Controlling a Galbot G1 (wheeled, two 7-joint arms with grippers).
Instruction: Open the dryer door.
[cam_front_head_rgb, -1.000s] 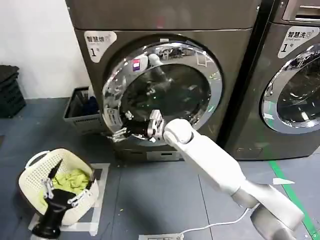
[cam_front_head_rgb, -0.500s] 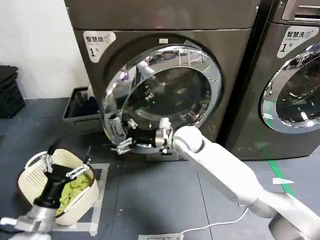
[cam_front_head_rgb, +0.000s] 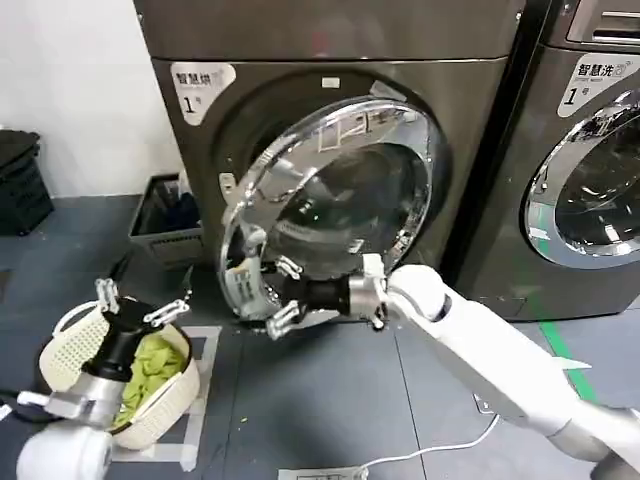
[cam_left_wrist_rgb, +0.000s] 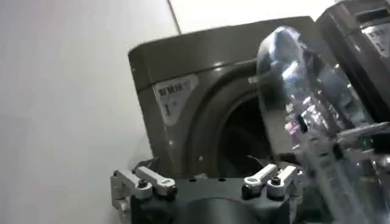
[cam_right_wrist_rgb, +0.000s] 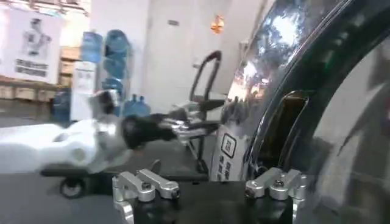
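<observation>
Dryer door (cam_front_head_rgb: 335, 205) swung further open, right hand (cam_front_head_rgb: 281, 297) fingers spread at its lower rim, left hand (cam_front_head_rgb: 140, 308) raised, fingers apart

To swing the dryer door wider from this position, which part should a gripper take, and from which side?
Probably the free lower-left edge of the dryer door's chrome ring, opposite the hinge side on the right, where leverage is best. That edge already stands off the machine front, so fingers can hook behind it from the left. The right gripper sits there, open. The left gripper hovers over the laundry basket.
</observation>
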